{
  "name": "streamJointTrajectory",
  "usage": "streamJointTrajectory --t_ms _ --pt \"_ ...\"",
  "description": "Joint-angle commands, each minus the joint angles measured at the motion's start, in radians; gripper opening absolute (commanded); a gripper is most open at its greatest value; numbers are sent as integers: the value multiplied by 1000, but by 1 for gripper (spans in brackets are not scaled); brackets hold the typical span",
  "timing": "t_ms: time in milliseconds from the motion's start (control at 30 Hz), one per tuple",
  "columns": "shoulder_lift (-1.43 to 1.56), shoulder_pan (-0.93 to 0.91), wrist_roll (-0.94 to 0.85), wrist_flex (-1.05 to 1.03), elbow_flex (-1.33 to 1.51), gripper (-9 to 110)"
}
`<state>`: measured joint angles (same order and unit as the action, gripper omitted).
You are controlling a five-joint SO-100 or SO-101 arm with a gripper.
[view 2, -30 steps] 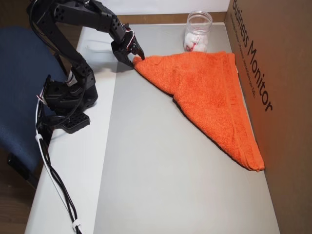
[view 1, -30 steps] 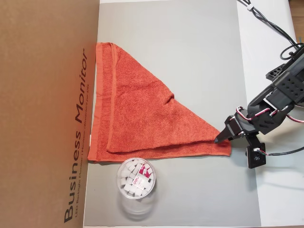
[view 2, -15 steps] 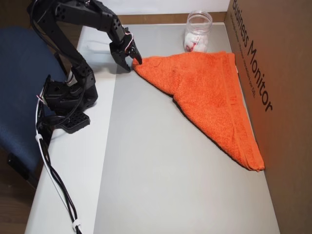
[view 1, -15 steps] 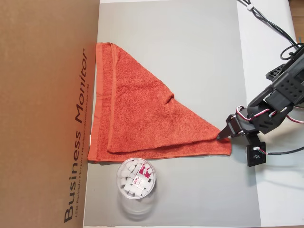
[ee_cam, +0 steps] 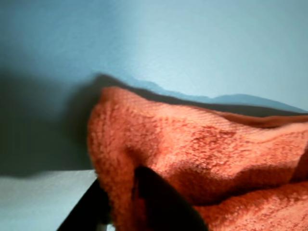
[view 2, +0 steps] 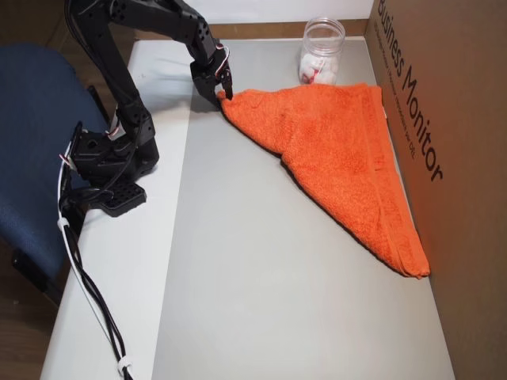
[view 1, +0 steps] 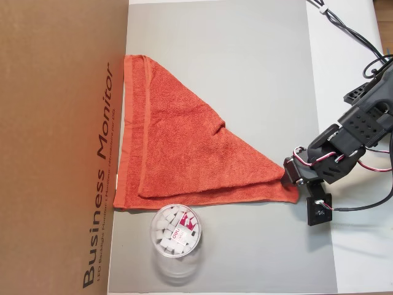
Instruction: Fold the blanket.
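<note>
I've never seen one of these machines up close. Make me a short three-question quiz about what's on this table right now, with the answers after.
1. True or false: the blanket lies as a triangle, already folded once along its diagonal.
2. Which part of the blanket is the end effector at?
A. the hemmed edge along the cardboard box
B. the pointed corner nearest the arm
C. the middle
3. Fill in: the clear cup beside the blanket holds small ____ pieces.

Key
1. True.
2. B. The wrist view shows a dark finger on either side of the cloth corner.
3. White.
</note>
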<state>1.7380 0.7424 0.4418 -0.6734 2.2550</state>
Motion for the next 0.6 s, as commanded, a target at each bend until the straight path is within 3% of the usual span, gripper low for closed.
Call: streamJointTrajectory --t_ms 0,233,433,567 --pt "3 -6 -6 14 -32 0" --pt "89 -5 11 -12 -26 0" --pt "299 -5 21 -249 18 0" --pt "420 2 164 -308 60 0"
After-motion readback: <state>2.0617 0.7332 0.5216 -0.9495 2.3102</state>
